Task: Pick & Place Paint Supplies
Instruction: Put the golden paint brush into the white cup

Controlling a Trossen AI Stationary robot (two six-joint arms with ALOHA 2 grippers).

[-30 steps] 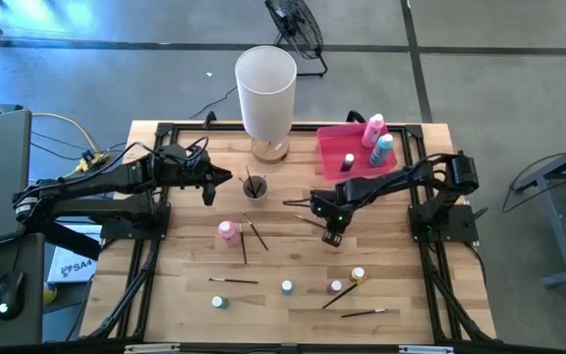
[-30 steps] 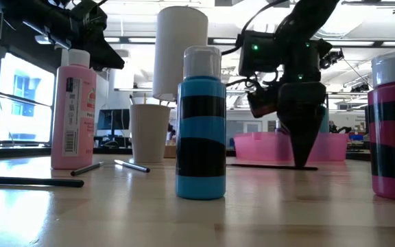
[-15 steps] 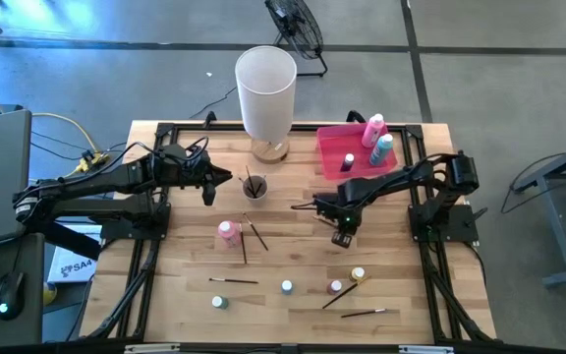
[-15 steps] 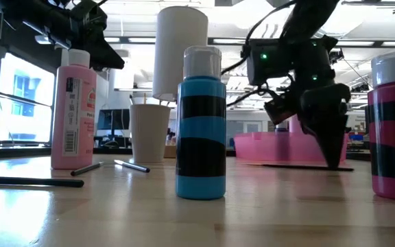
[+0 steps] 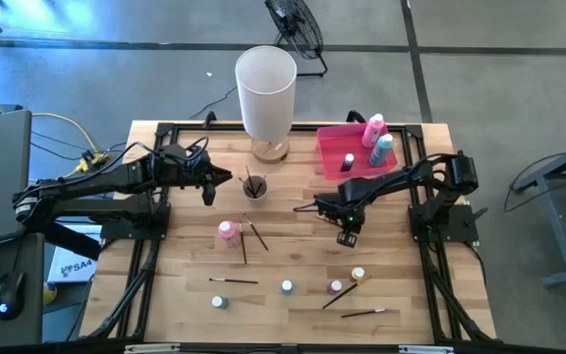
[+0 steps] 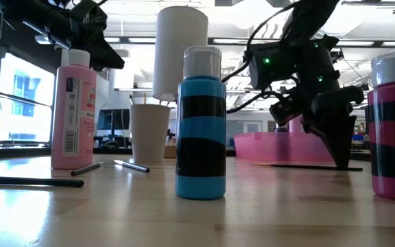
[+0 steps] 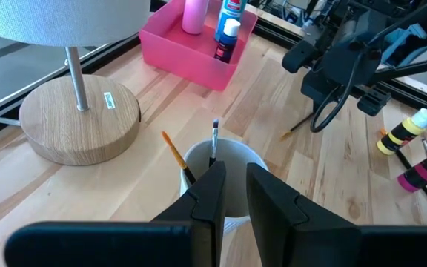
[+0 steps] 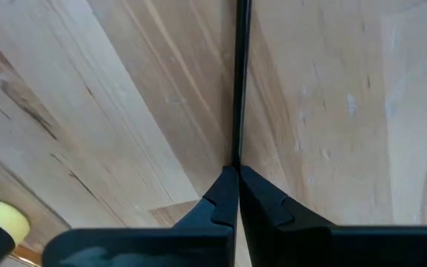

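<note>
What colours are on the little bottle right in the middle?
Blue with black stripes and a white cap: the small bottle, clearest in the low view.

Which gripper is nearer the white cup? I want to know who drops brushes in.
Left. The left gripper hovers just beside the white cup; the right gripper is farther off, mid-table.

The right gripper point(image 5: 347, 237), closed on a thin dark paintbrush point(image 8: 239, 81), shifts rightward across centre frame in the high view. In the low view its tips, earlier planted on the table point(image 5: 293, 258), now tilt toward the right edge, brush trailing.
</note>
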